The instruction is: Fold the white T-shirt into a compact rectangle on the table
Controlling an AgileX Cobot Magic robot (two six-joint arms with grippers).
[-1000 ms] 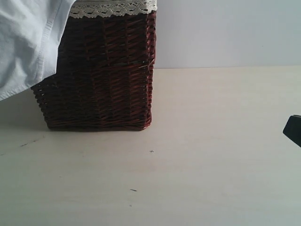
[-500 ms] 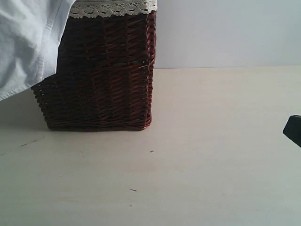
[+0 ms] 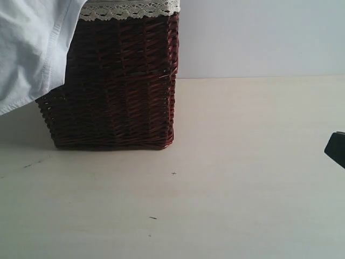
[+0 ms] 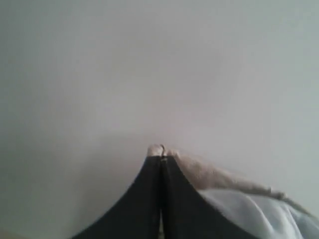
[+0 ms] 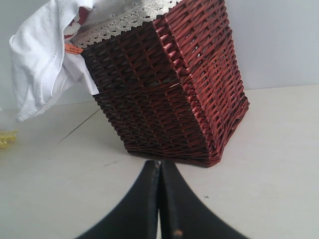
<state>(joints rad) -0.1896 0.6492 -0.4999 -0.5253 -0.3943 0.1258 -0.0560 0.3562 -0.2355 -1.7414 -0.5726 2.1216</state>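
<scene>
Two sets of fingers, both shut. Left fingers [image 4: 143, 199] pressed together, pale cloth at tips (held or merely behind, cannot tell). Right fingers [image 5: 144, 199] closed on nothing, above tabletop [image 3: 242, 162], facing wicker basket [image 3: 118, 86]. White T-shirt [image 3: 29, 48] unfolded, spilling from basket top, hanging down one side.

I see a dark red wicker basket [image 3: 116, 86] standing upright. White lace trim [image 3: 129, 9] edges its rim.
</scene>
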